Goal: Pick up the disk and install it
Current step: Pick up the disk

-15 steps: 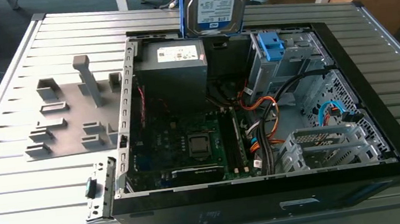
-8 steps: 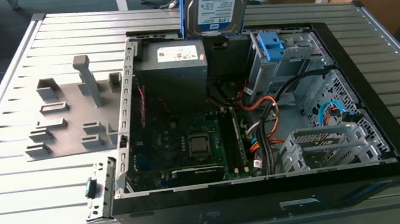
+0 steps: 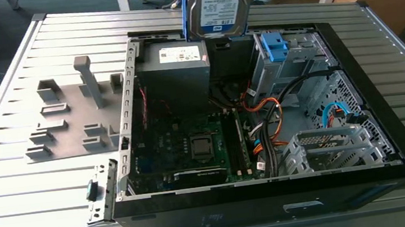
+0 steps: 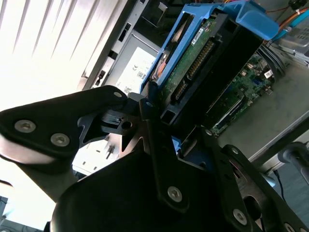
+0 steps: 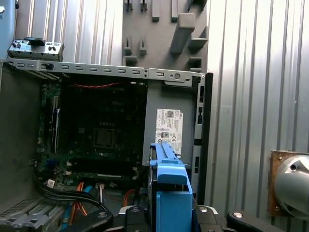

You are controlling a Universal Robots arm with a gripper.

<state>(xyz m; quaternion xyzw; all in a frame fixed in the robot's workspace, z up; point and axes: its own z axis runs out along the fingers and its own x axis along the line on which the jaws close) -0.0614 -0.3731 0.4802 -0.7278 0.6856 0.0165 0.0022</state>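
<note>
**Operator:** Where do we locate the disk?

**Technician:** In the exterior view the disk [image 3: 217, 4] hangs upright in the air with its label facing the camera. It is above the far wall of the open computer case [image 3: 386, 145]. The grey power supply [image 3: 175, 65] lies just below it, towards the exterior view's left. The drive cage [image 3: 291, 62] with its blue latch [image 3: 274, 46] lies below it, towards the exterior view's right.

**Operator:** What is the condition of the pincer?

**Technician:** In the second wrist view the gripper [image 4: 174, 121] is pinching the disk. Its black fingers [image 4: 152, 135] press on either side of the blue bracket [image 4: 169, 53]. In the first wrist view the bracket end stands in front of the power supply sticker.

**Operator:** What does the case rest on?

**Technician:** It rests on the slatted table [image 3: 14, 190], with the motherboard [image 3: 190, 143] exposed.
</note>
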